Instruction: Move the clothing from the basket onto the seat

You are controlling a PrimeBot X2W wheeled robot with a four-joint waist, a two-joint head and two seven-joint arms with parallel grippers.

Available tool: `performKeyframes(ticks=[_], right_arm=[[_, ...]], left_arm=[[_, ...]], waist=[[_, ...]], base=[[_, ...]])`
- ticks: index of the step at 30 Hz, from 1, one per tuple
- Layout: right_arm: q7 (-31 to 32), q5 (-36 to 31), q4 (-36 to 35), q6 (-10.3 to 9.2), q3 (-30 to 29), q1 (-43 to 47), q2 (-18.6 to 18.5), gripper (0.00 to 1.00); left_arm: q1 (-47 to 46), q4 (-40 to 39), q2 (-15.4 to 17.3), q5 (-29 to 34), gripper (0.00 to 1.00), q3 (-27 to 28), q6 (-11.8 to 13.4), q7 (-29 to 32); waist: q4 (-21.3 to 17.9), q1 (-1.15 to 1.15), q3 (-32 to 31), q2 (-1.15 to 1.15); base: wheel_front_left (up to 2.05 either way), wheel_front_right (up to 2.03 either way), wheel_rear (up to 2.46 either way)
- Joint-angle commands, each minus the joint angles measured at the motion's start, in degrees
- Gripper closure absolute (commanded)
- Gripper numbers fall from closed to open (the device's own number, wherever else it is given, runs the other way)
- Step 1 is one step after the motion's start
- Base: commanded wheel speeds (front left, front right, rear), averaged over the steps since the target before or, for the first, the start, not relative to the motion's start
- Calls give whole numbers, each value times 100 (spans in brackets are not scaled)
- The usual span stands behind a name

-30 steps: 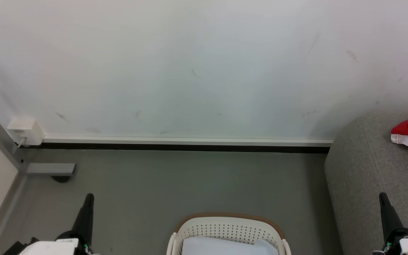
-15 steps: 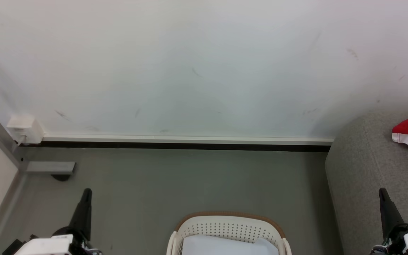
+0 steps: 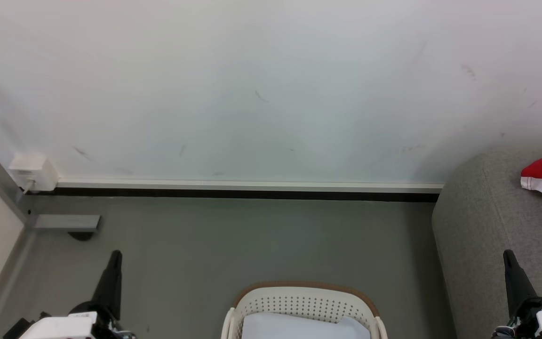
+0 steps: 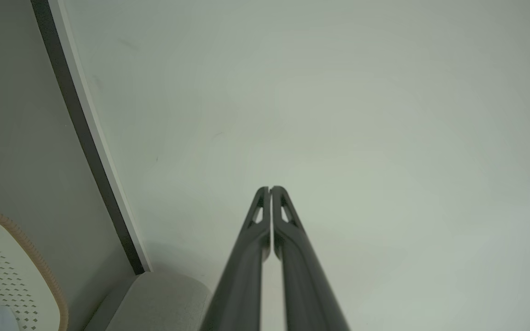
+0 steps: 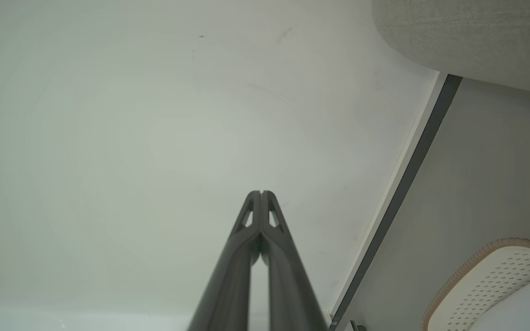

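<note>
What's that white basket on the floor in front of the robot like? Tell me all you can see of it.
The basket looks like cream-white plastic, oval, its wall pierced with rows of small holes and topped by a tan-brown rim. It stands upright on the grey floor, its near part cut off at the head view's edge. Inside lies something pale bluish-white.

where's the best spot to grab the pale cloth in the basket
Probably the raised fold at the right end of the pale cloth, pinched from straight above: the basket walls fence off its sides, and that bump stands proud of the flat rest.
</note>
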Motion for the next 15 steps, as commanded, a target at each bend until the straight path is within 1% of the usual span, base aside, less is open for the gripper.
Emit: performKeyframes(ticks=[1, 15], right_arm=[[23, 7, 17, -14, -20, -76, -46, 100], [23, 7, 17, -14, -20, -75, -46, 100]], left_arm=[[-48, 7, 10, -74, 100, 16, -32, 27], [-48, 6, 10, -75, 100, 14, -32, 25]], waist=[[0, 0, 0, 0], [0, 0, 0, 0]], base=[[0, 0, 0], [0, 0, 0]])
